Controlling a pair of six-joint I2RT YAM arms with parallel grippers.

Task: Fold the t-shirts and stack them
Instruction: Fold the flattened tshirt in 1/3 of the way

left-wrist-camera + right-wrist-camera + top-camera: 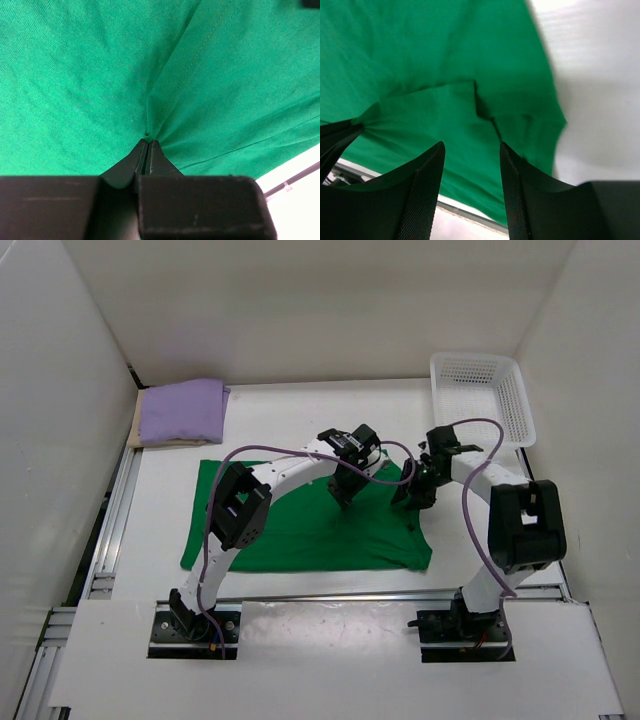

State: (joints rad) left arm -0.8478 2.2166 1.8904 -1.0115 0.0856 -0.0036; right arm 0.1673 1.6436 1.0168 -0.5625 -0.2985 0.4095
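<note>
A white plastic lattice basket (pixel 520 400) stands at the far right corner of the white worktop (pixel 300 405), near the plain white enclosure walls (pixel 300 300). A silver metal rail (pixel 108 530) runs along the worktop's left edge.

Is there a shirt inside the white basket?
No, the white basket shows only its bare lattice floor; the green shirt and the purple shirt both lie outside it.

Top external: high above near edge, facing down and far, whole worktop (pixel 330 415). Wrist views: very close, facing down; all three share green t-shirt (pixel 300 535).
</note>
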